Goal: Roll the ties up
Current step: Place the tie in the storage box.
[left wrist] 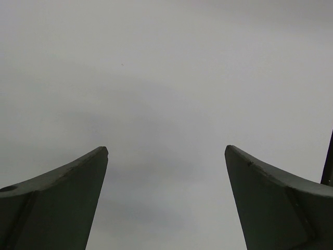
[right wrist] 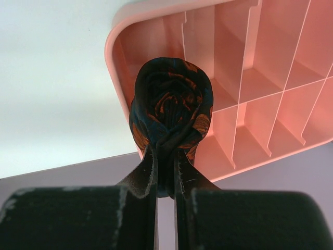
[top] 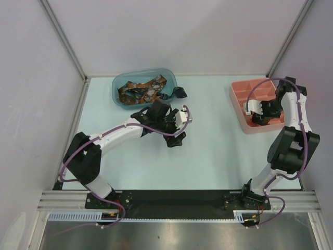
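Several unrolled ties (top: 141, 89), dark with orange and tan blotches, lie heaped in a blue bin (top: 118, 99) at the back left. My left gripper (top: 174, 138) hovers over the table just in front of the bin; in the left wrist view (left wrist: 166, 148) its jaws stand wide open and empty, with only plain grey surface between them. My right gripper (top: 260, 117) is over the near-left corner of the pink tray (top: 238, 99). In the right wrist view it (right wrist: 165, 156) is shut on a rolled tie (right wrist: 171, 101), a dark round bundle held against the corner of the pink tray (right wrist: 270, 62).
The pink tray has several divided compartments (right wrist: 250, 83). A small dark piece (top: 180, 92) lies on the table by the bin's right rim. Grey walls and metal posts close in the table at the back and both sides.
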`<act>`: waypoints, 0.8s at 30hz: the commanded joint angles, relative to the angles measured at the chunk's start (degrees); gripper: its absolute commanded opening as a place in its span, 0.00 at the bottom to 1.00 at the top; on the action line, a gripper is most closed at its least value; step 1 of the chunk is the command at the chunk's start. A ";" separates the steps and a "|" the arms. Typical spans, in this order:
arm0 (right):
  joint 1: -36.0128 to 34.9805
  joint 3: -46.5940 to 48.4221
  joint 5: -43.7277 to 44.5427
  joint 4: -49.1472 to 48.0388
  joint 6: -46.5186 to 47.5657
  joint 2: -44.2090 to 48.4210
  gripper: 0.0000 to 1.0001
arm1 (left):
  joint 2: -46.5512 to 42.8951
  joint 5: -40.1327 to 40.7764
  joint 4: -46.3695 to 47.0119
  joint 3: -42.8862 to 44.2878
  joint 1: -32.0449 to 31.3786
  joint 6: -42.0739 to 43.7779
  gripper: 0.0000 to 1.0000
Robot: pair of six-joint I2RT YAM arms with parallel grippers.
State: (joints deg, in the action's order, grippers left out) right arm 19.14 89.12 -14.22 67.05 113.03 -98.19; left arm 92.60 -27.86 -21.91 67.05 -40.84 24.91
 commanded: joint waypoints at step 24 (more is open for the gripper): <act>-4.19 -15.21 6.92 -10.27 27.68 -0.07 0.20 | -3.21 2.72 2.84 -2.36 1.02 -2.06 0.99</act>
State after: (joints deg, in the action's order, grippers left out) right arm 15.99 75.26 -8.86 56.55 114.13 -98.02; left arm 91.96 -25.58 -20.21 64.55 -40.42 23.40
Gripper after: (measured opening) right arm 0.162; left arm 0.994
